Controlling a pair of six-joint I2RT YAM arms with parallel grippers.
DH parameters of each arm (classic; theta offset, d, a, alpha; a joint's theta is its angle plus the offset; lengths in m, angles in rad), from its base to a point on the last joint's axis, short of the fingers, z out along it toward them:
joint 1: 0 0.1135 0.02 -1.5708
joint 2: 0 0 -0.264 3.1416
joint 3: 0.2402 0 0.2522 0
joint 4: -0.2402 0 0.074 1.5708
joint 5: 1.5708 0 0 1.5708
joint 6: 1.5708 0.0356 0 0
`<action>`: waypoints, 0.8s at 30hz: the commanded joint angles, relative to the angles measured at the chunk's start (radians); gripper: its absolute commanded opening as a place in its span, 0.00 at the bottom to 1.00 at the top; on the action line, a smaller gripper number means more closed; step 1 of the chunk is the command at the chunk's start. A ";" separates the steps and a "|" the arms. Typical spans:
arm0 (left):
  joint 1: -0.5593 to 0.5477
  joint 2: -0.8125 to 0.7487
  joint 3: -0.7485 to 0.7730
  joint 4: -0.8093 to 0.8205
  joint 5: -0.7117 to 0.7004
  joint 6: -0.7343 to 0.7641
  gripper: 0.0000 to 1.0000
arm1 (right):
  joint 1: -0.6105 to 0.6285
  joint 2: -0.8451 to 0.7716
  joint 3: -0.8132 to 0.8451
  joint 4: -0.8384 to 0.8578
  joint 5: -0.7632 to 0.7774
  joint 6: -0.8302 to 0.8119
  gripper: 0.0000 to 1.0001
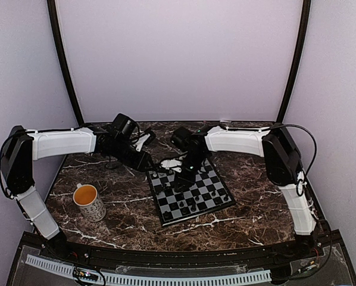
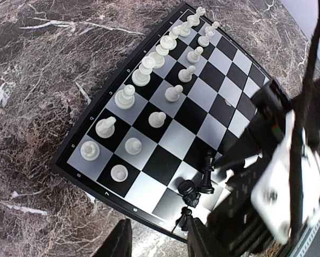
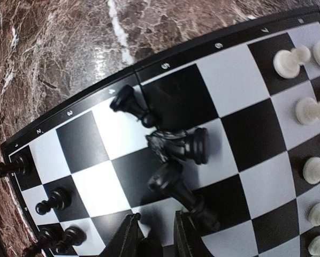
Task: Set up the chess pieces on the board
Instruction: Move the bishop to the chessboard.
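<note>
Top external view has the dark, white-veined marble table [image 1: 255, 208] under both my arms. The small black-and-pale checked chessboard [image 1: 166, 221] lies askew near its middle, and a pale patterned mug [image 1: 90, 202] stands well off to the left, out of the way. Only my right wrist leans in over the far half of the board.

The white chess pieces [image 2: 149, 69] stand upright in two tidy rows along one side, so that set looks done. The black set is the open job. A few upright black pieces [image 3: 55, 201] sit on squares at one corner, while three black pieces [image 3: 176, 147] crowd together at odd angles, some seemingly on their sides.

My right claw [image 3: 155, 227] hangs over that cluster, fingers narrowly apart, with the nearest black piece [image 3: 173, 187] running up to their tips. Whether they grip it I cannot tell. I judge I am placed there to take that one first. My left claw [image 2: 159, 235] hovers at the board's far-left edge, fingers apart and empty, held back, I think, to leave room.
</note>
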 commanded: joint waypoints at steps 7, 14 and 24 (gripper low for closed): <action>0.007 -0.003 -0.002 -0.005 0.049 0.001 0.38 | -0.089 -0.036 -0.024 0.015 -0.044 0.042 0.27; 0.007 -0.002 -0.002 -0.005 0.055 0.003 0.38 | -0.101 -0.046 -0.024 0.018 -0.071 0.050 0.32; 0.008 -0.005 0.000 -0.007 0.058 0.006 0.38 | -0.120 -0.104 -0.051 -0.022 -0.102 -0.078 0.40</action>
